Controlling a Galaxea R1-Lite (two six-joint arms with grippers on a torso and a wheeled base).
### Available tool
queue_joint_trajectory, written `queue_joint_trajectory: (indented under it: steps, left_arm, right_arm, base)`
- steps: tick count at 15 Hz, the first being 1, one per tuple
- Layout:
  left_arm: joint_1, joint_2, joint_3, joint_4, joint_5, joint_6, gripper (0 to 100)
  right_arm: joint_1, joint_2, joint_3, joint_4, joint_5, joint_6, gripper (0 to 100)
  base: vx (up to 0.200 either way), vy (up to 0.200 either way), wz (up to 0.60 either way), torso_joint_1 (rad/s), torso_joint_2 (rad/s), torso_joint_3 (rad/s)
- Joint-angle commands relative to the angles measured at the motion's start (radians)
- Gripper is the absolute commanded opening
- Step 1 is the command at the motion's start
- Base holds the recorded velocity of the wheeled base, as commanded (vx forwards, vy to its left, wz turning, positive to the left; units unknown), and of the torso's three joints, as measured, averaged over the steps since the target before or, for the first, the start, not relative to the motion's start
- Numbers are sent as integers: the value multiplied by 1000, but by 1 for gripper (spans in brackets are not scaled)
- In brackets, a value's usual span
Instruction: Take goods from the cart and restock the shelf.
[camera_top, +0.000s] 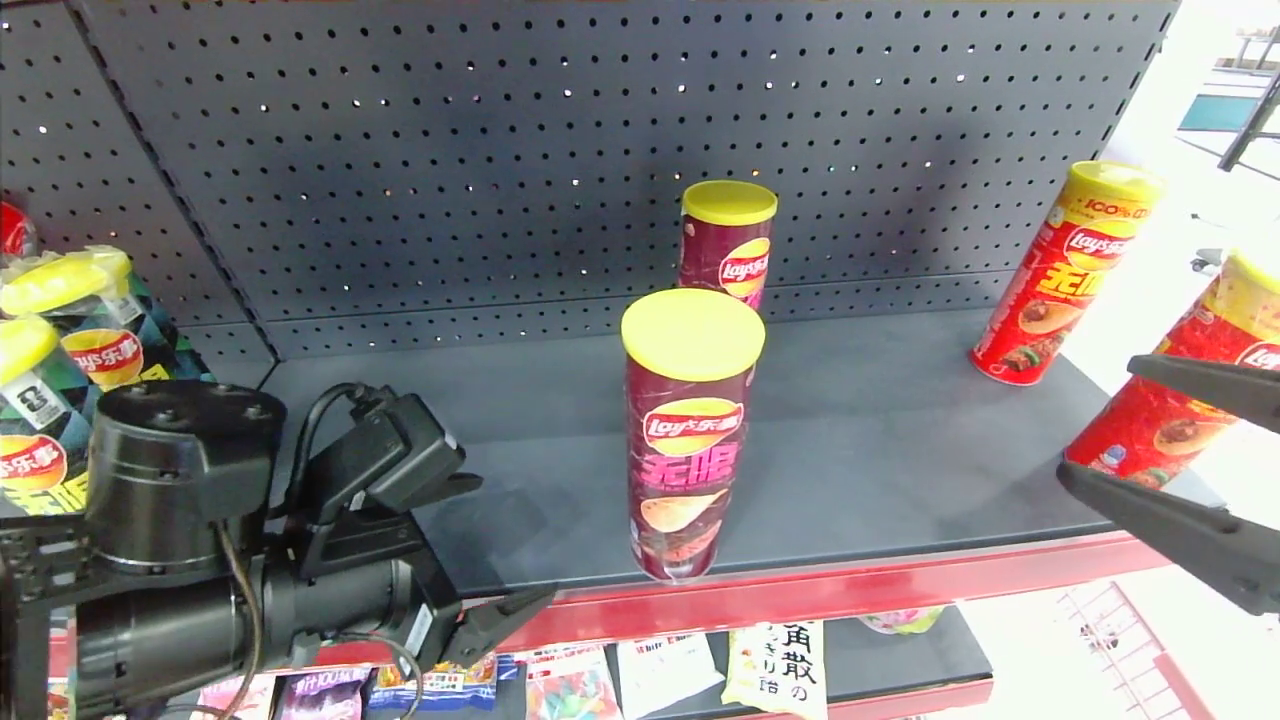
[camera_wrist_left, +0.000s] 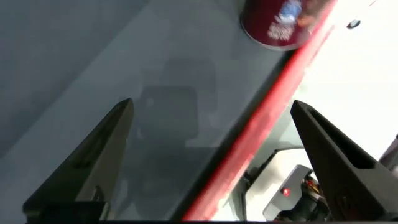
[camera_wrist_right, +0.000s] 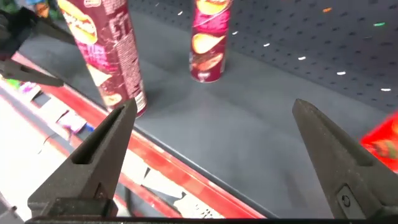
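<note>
**Both hands open and empty at the chip shelf**

The shelf (camera_top: 880, 430) is a dark grey board with a red front edge (camera_top: 900, 575). Behind it is a grey wall full of little holes (camera_top: 500, 150).

Four chip cans stand up straight on the board. The front purple chip can (camera_top: 688, 440) has a yellow lid and stands right at the red edge, near the middle. The back purple chip can (camera_top: 728, 250) stands behind it, close to the wall. The two are apart. The back red chip can (camera_top: 1065, 275) stands far to the right, near the wall. The front red chip can (camera_top: 1150, 435) stands at the right end of the board, near the front.

The left gripper (camera_top: 505, 545) is at the front edge, to the left of the front purple chip can and not touching it. Its two fingers are spread wide with nothing between them. In the left wrist view one finger is over the grey board and the other is out past the red edge.

The right gripper (camera_top: 1098, 420) is at the right end of the shelf. Its fingers are wide apart too. From the head view the front red chip can looks as if it sits in the gap, but the right wrist view shows it off to one side, so the gripper most likely holds nothing.

More cans with green and black labels (camera_top: 60, 330) stand in the next part of the shelf to the left. Snack bags (camera_top: 780, 670) lie on the shelf below.
</note>
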Motion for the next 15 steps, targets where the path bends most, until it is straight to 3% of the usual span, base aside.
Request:
queue_joint_trajectory:
  steps: [1, 7, 15]
  left_arm:
    - [-2, 66, -48, 0, 0, 0, 100]
    - [-18, 133, -116, -2, -3, 1, 100]
    - [-38, 166, -136, -2, -1, 0, 100]
  right_arm:
    - [-23, -49, 15, 3, 0, 3, 100]
    - [-55, -55, 10, 4, -1, 3, 100]
    - [-61, -54, -1, 4, -3, 4, 100]
  base:
    - [0, 0, 0, 0, 0, 0]
    - [0, 0, 0, 0, 0, 0]
    - [0, 0, 0, 0, 0, 0]
